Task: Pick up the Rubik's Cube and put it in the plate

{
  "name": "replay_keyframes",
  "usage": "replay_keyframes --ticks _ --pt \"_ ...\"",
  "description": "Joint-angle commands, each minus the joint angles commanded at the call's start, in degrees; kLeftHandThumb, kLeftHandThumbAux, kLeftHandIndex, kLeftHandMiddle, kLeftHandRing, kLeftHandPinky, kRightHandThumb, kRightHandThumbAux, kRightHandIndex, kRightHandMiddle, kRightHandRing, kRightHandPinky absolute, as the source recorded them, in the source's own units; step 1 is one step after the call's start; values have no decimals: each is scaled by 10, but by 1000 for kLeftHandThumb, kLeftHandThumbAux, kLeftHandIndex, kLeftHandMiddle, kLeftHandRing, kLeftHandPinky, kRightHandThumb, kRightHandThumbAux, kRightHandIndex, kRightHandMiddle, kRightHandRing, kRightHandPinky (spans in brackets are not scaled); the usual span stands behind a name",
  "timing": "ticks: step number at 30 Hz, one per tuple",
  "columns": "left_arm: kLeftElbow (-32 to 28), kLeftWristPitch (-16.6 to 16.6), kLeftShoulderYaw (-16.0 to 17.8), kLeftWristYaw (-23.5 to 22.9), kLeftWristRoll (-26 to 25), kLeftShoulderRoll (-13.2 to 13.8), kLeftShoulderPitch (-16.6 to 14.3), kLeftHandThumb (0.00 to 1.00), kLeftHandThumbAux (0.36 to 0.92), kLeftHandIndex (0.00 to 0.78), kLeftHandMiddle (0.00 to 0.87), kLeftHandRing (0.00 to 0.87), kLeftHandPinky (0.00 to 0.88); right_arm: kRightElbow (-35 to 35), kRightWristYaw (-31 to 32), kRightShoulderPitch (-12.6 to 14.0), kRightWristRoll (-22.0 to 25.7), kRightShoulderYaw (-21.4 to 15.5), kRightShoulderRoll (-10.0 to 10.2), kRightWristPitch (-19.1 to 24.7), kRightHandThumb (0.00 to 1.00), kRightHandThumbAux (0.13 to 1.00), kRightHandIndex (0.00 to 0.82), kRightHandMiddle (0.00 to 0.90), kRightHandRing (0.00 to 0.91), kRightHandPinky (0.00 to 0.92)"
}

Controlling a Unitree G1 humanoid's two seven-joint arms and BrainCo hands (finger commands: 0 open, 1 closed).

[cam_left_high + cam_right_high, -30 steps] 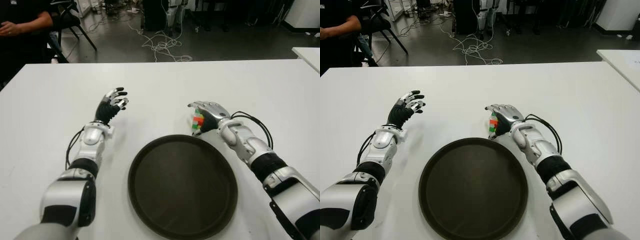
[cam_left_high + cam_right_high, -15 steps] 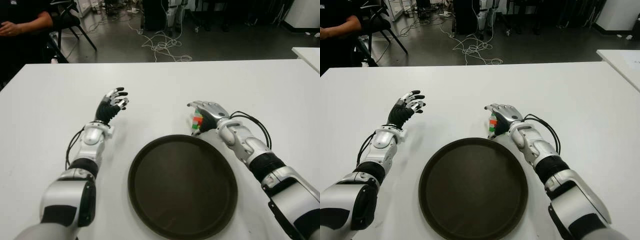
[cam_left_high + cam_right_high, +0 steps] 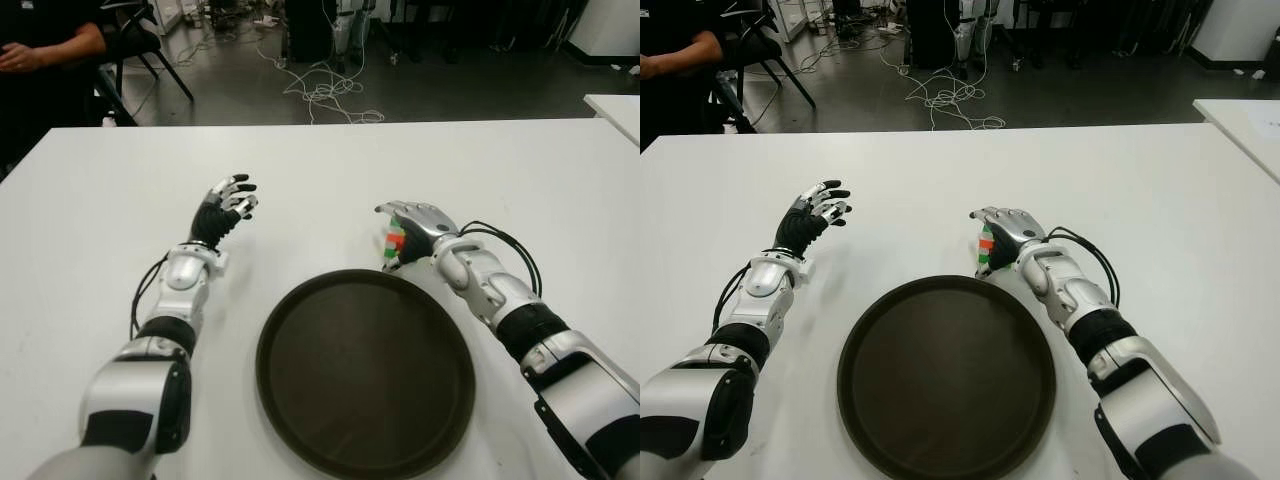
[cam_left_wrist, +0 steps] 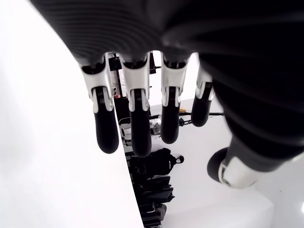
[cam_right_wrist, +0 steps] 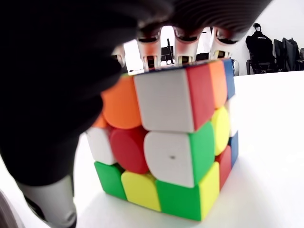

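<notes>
Rubik's Cube (image 5: pixel 166 142) on table (image 3: pixel 330 170), right hand (image 3: pixel 415 228) open over it; wrist cam shows faces. Left hand (image 3: pixel 226 203) open.

Rubik's Cube (image 5: pixel 175 142) on the white table (image 5: pixel 266 156), right hand's fingers (image 5: pixel 185 45) over its top.

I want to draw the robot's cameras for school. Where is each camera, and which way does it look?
Left eye view: on the head, looking down at the white table, plate, both arms.
Right eye view: beside it, same scene, slightly shifted.
Left wrist view: on the left wrist, looking along the open left hand.
Right wrist view: on the right wrist, close on the Rubik's Cube under the right hand.
Shared: the cube shows in both eyes and the right wrist.
</notes>
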Motion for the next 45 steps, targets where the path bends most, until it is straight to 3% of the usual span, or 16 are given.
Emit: replay_keyframes --ticks 14,29,35,42,45 --pt "0 0 4 -5 -4 -1 -1 207 665 200 259 297 365 39 -29 -14 10 -10 -3 -12 0 792 129 152 158 131" --pt "0 5 0 0 1 -1 -2 201 649 201 259 297 358 74 -42 -27 11 -7 -4 -20 0 811 123 156 165 130" --pt "0 5 1 0 0 -2 -2 221 658 204 262 298 359 85 -43 -33 3 3 -9 -28 0 870 114 156 169 166" --pt "-1 5 1 -1 -1 -2 -3 205 669 202 259 294 347 92 -51 -37 -5 15 -16 -36 285 847 143 219 241 293" --pt "-1 6 2 -2 -2 -3 -3 201 662 200 263 297 354 94 -57 -37 -1 16 -17 -38 480 834 201 318 318 356"
